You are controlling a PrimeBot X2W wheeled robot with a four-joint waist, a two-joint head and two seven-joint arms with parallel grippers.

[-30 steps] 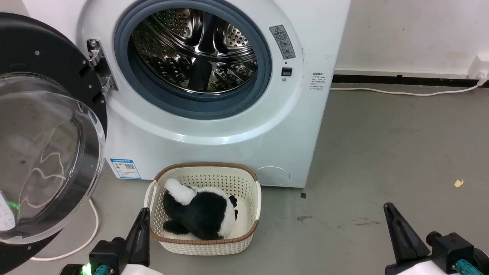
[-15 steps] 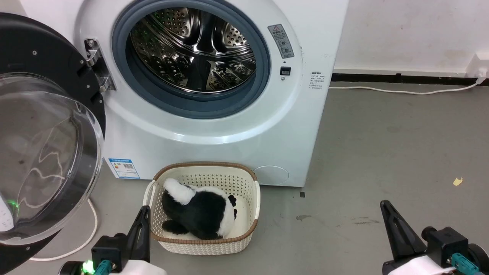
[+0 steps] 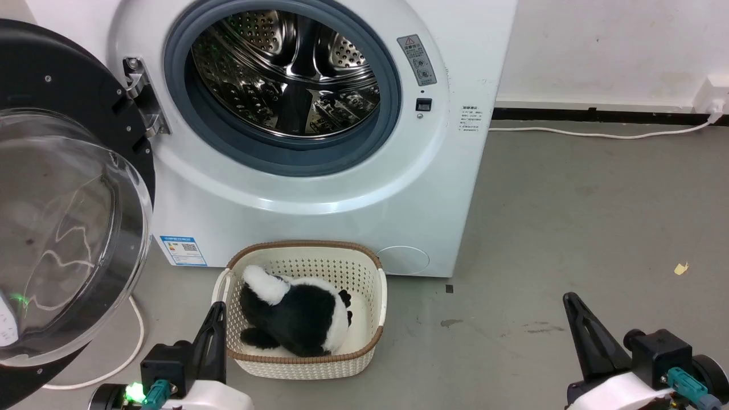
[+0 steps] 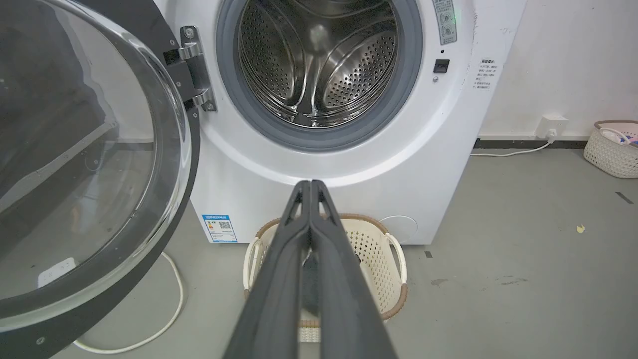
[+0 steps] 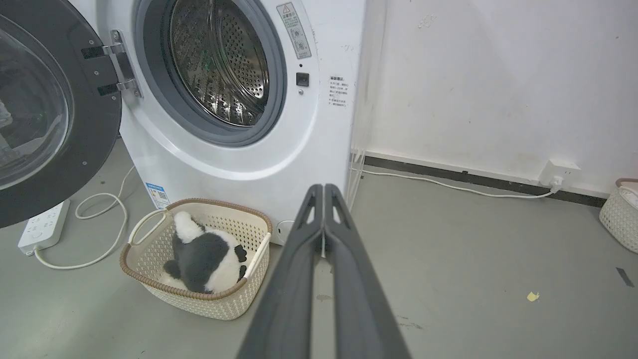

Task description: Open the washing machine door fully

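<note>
All of the drum opening point(image 3: 287, 74) lies free, because the washing machine door point(image 3: 62, 199) stands swung wide at the left of the frame; we judge the task done. Our left gripper point(image 4: 310, 183) and right gripper point(image 5: 323, 187) have fingers pressed together, empty, touching nothing, low in the frame.

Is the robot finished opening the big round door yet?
Nearly or fully done. The washing machine door is swung wide to the left on its hinge, and the drum opening is uncovered. Nothing is in hand: the left hand and right hand are shut, empty, away from the door. At most a last nudge may remain.
</note>
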